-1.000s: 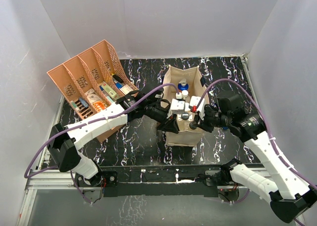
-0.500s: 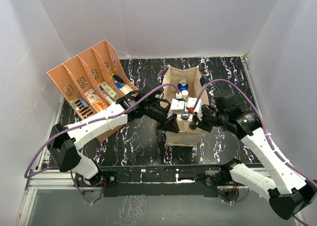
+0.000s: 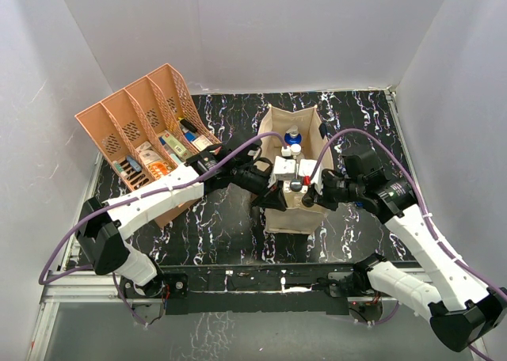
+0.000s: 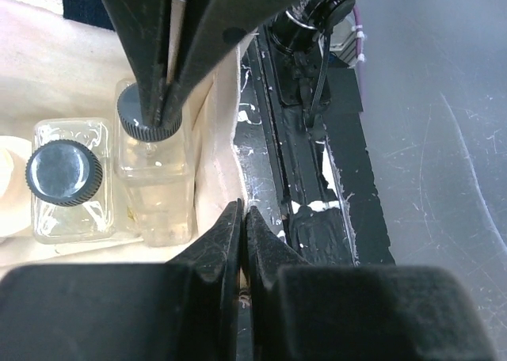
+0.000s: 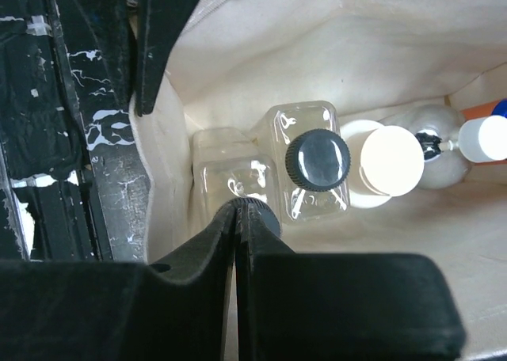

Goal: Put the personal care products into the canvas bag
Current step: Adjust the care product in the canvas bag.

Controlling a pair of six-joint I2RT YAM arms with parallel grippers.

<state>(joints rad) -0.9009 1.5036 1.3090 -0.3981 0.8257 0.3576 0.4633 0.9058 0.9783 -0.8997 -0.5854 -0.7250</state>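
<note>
The left gripper [image 4: 242,218] and right gripper [image 5: 238,214] have closed, the right seemingly nearer the canvas bag [image 3: 289,218].

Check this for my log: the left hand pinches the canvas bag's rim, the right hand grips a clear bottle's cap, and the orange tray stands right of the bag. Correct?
Not quite: the orange tray stands left of the canvas bag, as the top external view shows. The left hand pinching the rim is right, but the right hand is closed over the cap of the clear bottle, not gripping it.
</note>
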